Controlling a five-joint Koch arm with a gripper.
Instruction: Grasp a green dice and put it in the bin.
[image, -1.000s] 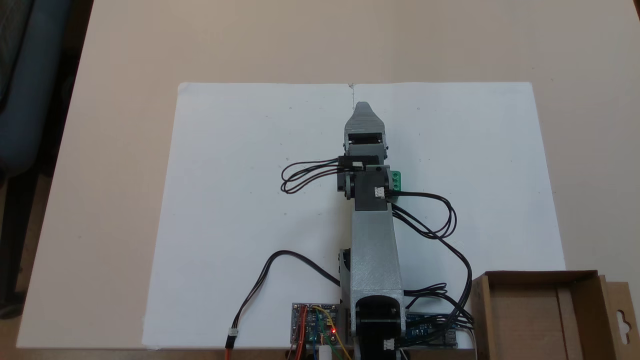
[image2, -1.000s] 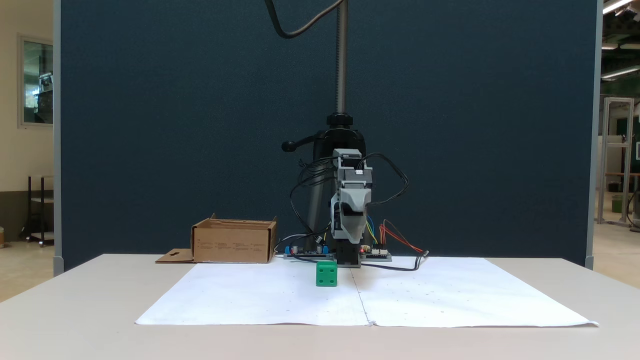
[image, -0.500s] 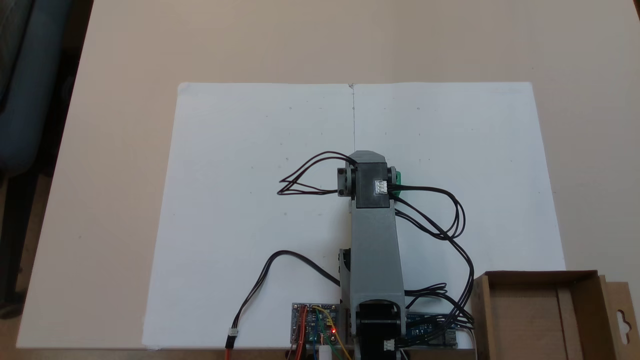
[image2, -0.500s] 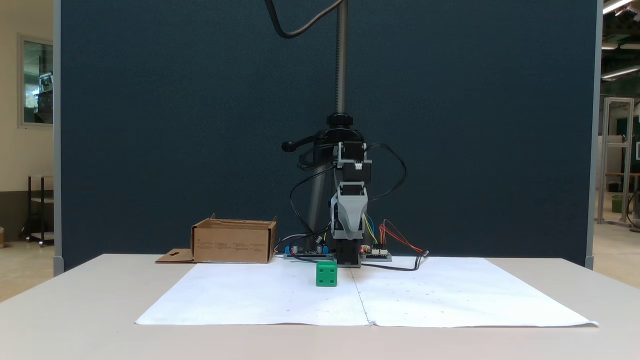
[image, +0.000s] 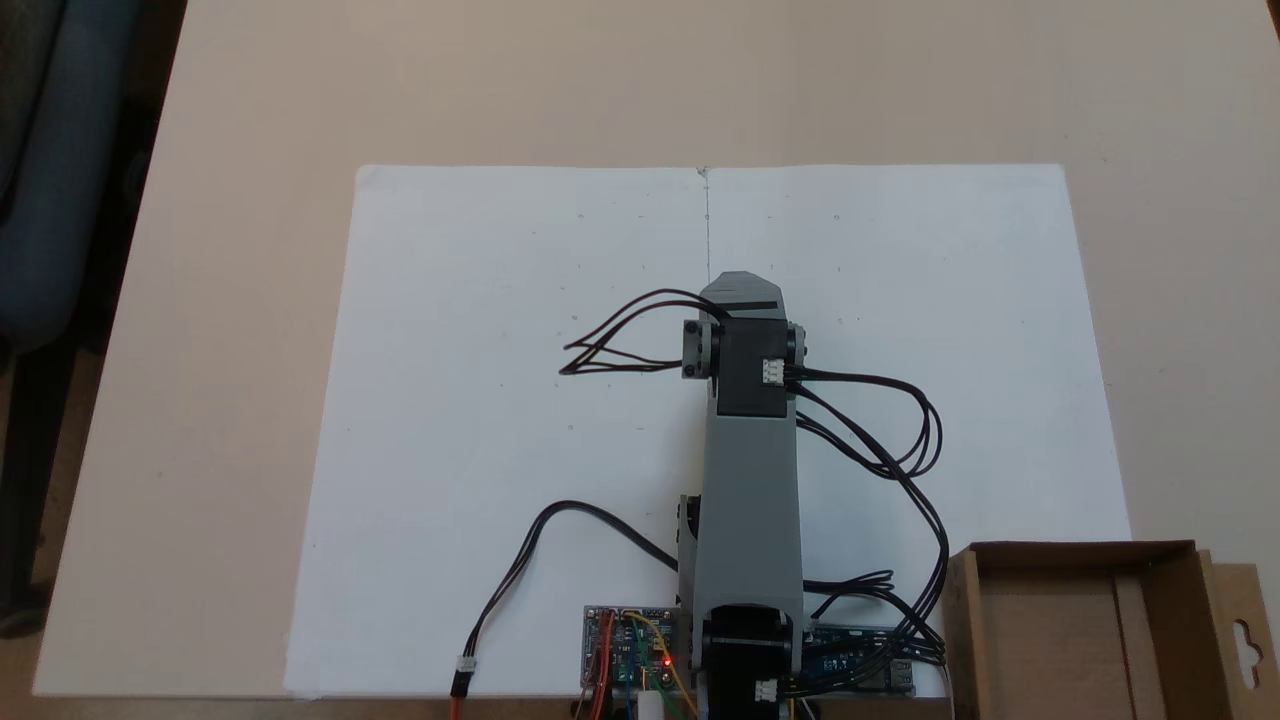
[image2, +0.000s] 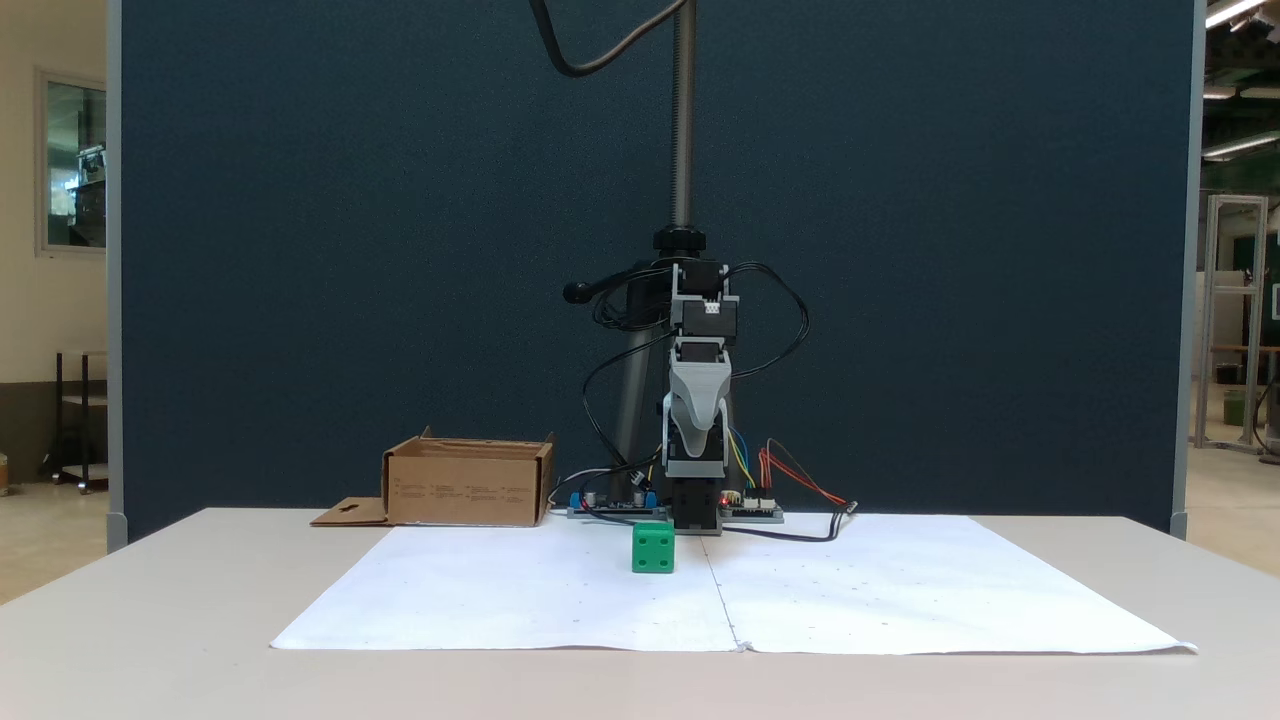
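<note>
The green dice (image2: 653, 547) is a small cube with pips, resting on the white paper (image2: 500, 590) just left of its centre crease in a fixed view. My gripper (image2: 694, 452) hangs tip-down above and slightly right of the dice, clear of it, with its jaws one behind the other. From above, the arm (image: 748, 470) covers the dice. The bin (image2: 465, 485) is an open brown cardboard box at the back left; from above the bin (image: 1075, 553) sits at the lower right corner.
Black cables (image: 900, 440) loop out on both sides of the arm. Circuit boards (image: 630, 655) with coloured wires sit at the arm's base. The bin's flap (image: 1240, 640) with a hang-hole lies flat beside it. A camera stand pole (image2: 684, 110) rises behind the arm.
The gripper swung from reaching forward to pointing steeply down and the wrist rose. From above, the dice went from partly visible to covered by the arm. The dice itself stayed put.
</note>
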